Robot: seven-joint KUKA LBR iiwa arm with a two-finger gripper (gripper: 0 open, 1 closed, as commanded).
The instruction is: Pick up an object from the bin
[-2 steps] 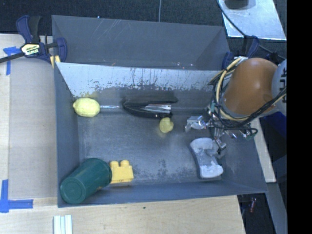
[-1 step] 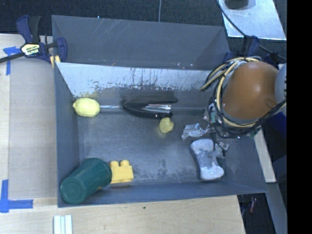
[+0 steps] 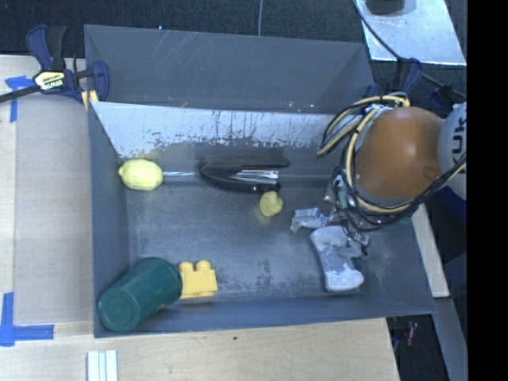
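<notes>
The gripper (image 3: 345,230) hangs low in the bin (image 3: 238,248), to the right of the small yellow ball (image 3: 271,204) and a little nearer the front wall than the ball is. The arm's round orange cover (image 3: 397,157) and its loops of cable hide most of the tool, so I cannot tell whether it is spread or pressed together.

Directly under it, right of the ball and further toward the front wall, lies a pale grey-white lumpy thing (image 3: 340,267). The gripper seems to touch its upper end, though shadow there leaves that uncertain.

Just behind the ball, along the back wall, lies a long black thing with a silver strip (image 3: 242,175). Well to the ball's left, also by the back wall, sits a larger yellow lemon-shaped thing (image 3: 141,175). Left of the ball and toward the front wall, a yellow toy brick (image 3: 198,280) touches a dark green cylinder (image 3: 139,294) lying on its side in the corner.
</notes>
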